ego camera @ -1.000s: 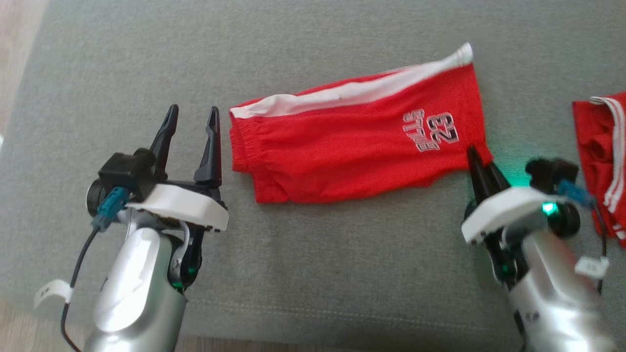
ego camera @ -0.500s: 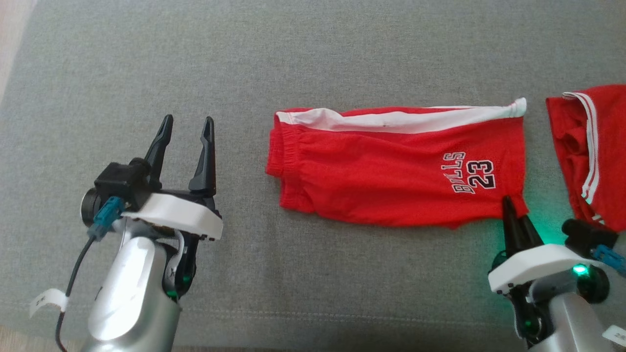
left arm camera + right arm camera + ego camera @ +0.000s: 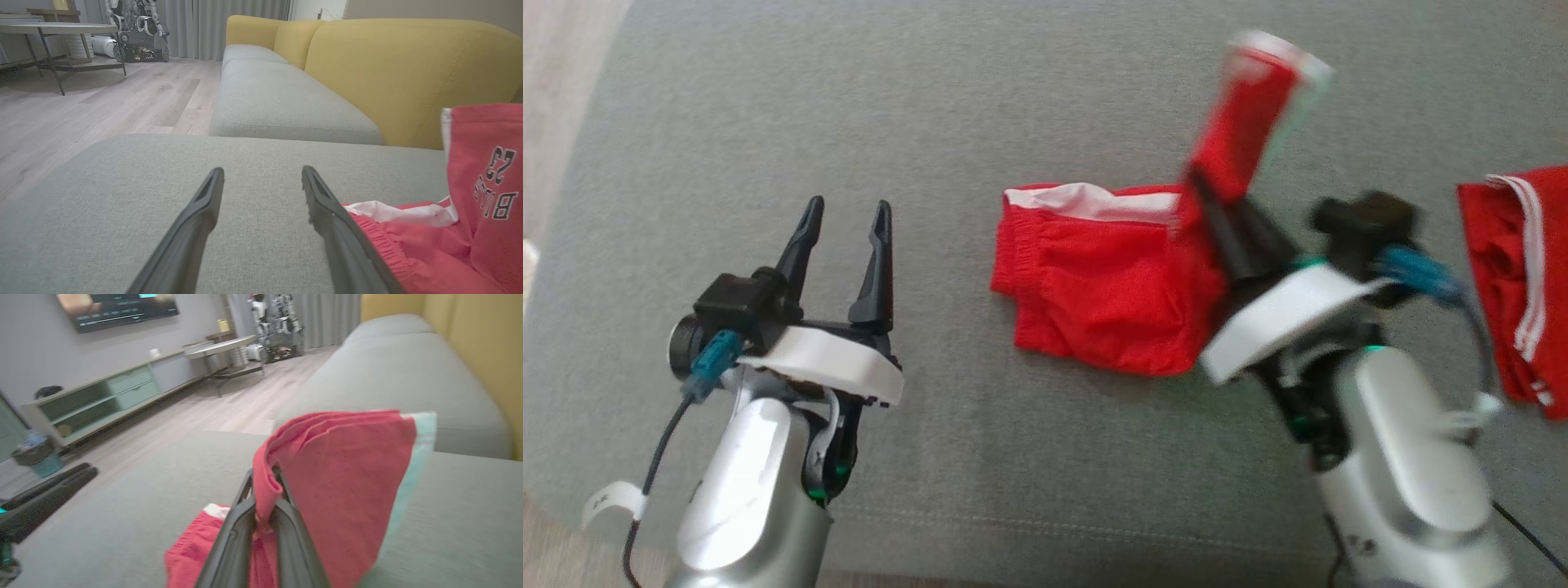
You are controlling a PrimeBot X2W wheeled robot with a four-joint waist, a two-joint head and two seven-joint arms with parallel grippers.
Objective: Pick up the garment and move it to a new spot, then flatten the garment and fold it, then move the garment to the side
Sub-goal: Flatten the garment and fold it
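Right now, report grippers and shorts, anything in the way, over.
Right gripper shut on shorts leg end, held up; waistband on cushion. Left gripper open, clear of cloth. Second red garment far right, apart.

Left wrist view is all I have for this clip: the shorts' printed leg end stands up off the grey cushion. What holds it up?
Observer: The right gripper is shut on the red shorts at the leg hem. The right wrist view shows cloth pinched between its fingers.
Operator: My left gripper's finger overlaps the waistband. Is it touching?
Observer: No. In the head view the left gripper is open and bare cushion shows between it and the waistband.
Operator: Anything else lying there?
Observer: Yes. A second red garment with white stripes lies at the head view's right edge, apart from the shorts.
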